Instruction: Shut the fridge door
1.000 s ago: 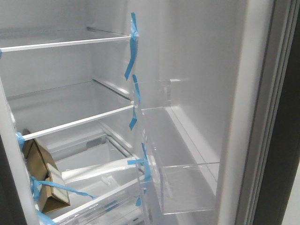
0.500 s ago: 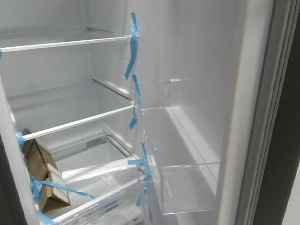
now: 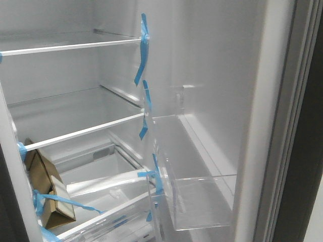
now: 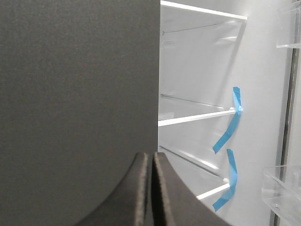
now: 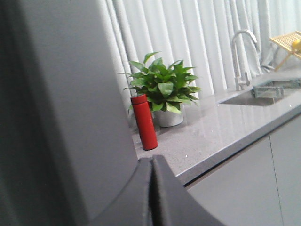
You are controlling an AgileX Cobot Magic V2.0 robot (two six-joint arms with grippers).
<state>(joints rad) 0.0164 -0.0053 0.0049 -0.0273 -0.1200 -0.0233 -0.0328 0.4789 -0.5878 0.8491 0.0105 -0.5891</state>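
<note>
The fridge door (image 3: 217, 75) stands open at the right of the front view, showing its white inner lining, a clear plastic bin (image 3: 199, 196) and its dark outer edge (image 3: 308, 151). Blue tape strips (image 3: 143, 45) hang on the shelf fronts. Neither gripper shows in the front view. My right gripper (image 5: 152, 161) is shut and empty, right beside a matte grey door face (image 5: 61, 94). My left gripper (image 4: 153, 157) is shut and empty, its tips at the edge of a dark grey panel (image 4: 75, 84), with the fridge shelves (image 4: 195, 117) beyond.
A brown taped carton (image 3: 48, 194) lies in the fridge's lower left. In the right wrist view a counter (image 5: 221, 127) carries a red bottle (image 5: 144, 121), a potted plant (image 5: 162, 92) and a sink with a tap (image 5: 241, 56). Light-grey cabinet doors (image 5: 244, 183) are below.
</note>
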